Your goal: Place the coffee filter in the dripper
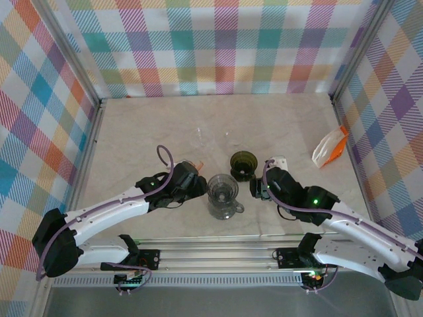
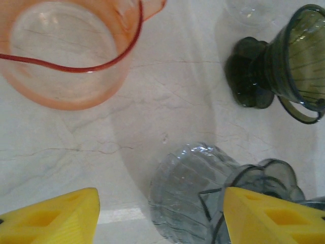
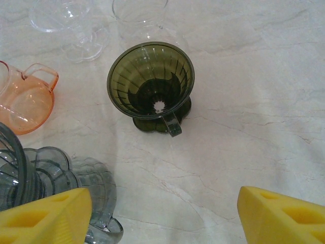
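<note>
The dark green dripper [image 1: 242,164] stands upright at mid-table with nothing inside it; its ribbed cone and handle face my right wrist view [image 3: 152,84], and it also shows at the upper right of the left wrist view [image 2: 284,66]. A white and orange packet [image 1: 329,148], apparently the coffee filter, lies by the right wall, far from both grippers. My left gripper [image 1: 196,185] is open and empty, its yellow fingertips [image 2: 51,218] spread beside the grey glass dripper. My right gripper [image 1: 259,189] is open and empty just in front of the green dripper, fingertips [image 3: 279,216] wide apart.
A clear grey ribbed dripper with a handle [image 1: 223,196] stands between the two grippers [image 2: 203,193]. An orange transparent pitcher [image 2: 66,56] sits left of the green dripper, by the left gripper. Clear glassware [image 3: 76,25] stands behind the green dripper. Checked walls enclose the table.
</note>
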Controlling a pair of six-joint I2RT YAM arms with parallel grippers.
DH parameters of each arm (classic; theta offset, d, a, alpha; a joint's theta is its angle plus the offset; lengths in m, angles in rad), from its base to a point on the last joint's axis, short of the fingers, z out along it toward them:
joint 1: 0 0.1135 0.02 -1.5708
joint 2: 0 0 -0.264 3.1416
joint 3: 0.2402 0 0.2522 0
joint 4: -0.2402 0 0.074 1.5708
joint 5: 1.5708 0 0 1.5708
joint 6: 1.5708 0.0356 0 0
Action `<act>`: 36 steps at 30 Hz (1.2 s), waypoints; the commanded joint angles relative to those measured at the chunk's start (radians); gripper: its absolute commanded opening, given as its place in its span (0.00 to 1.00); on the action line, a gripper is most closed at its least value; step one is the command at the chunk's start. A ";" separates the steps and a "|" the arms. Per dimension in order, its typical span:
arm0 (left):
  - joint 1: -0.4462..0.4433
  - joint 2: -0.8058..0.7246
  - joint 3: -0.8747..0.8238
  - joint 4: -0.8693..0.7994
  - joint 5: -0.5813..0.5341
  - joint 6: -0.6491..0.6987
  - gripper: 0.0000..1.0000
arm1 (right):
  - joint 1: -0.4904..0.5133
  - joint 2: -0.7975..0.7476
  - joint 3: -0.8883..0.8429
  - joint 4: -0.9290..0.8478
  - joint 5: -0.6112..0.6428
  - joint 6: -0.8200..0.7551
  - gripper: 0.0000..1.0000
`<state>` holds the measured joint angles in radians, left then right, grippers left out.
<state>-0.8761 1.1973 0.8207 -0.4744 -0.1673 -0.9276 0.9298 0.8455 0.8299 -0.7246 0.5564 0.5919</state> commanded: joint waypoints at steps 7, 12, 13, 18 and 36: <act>0.001 -0.114 0.025 -0.145 -0.146 -0.015 0.81 | -0.018 -0.035 -0.004 -0.023 0.001 0.018 0.76; 0.008 -0.223 0.023 -0.146 -0.183 0.039 1.00 | -0.136 -0.013 0.028 0.019 -0.073 -0.014 0.76; 0.008 -0.244 0.024 -0.143 -0.185 0.052 1.00 | -0.189 -0.001 0.040 0.024 -0.104 -0.024 0.76; 0.007 -0.317 0.018 -0.147 -0.204 0.087 1.00 | -0.427 0.071 0.105 0.037 -0.199 -0.062 0.75; 0.007 -0.398 -0.104 -0.093 -0.208 0.148 1.00 | -1.040 0.454 0.278 0.040 -0.198 -0.118 0.56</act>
<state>-0.8738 0.8024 0.7349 -0.5953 -0.3611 -0.8085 -0.0658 1.2755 1.0706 -0.6754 0.3542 0.5072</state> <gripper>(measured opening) 0.998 0.569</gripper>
